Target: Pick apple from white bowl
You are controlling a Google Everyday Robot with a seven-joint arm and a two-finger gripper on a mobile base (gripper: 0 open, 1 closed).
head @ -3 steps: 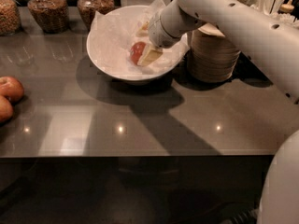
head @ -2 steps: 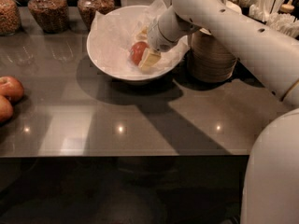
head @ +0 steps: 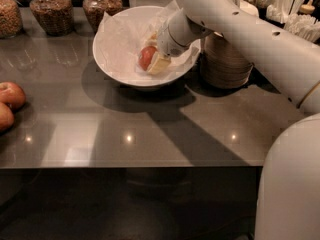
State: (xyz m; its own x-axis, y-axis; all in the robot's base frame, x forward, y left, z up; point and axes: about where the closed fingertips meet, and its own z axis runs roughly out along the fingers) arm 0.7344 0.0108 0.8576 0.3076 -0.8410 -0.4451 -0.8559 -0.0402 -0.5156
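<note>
Gripper (head: 154,54) inside white bowl (head: 125,79) (paper-lined), against apple (head: 145,58) near bowl centre

White arm (head: 250,34), cream pincer (head: 154,55) in bowl (head: 131,80)

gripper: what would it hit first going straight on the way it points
The gripper, inside the wide white bowl, points down-left at the small red-orange apple, apparently touching it.

Warm, rather dim light comes from above and the far side. The bowl (head: 117,59) and arm (head: 250,29) cast broad dark shadows across the glossy counter (head: 70,119), which shows three small bright glints. The hand (head: 153,60), inside the bowl at the apple (head: 145,56), is well lit. Below the counter's near edge all is nearly black.
</note>
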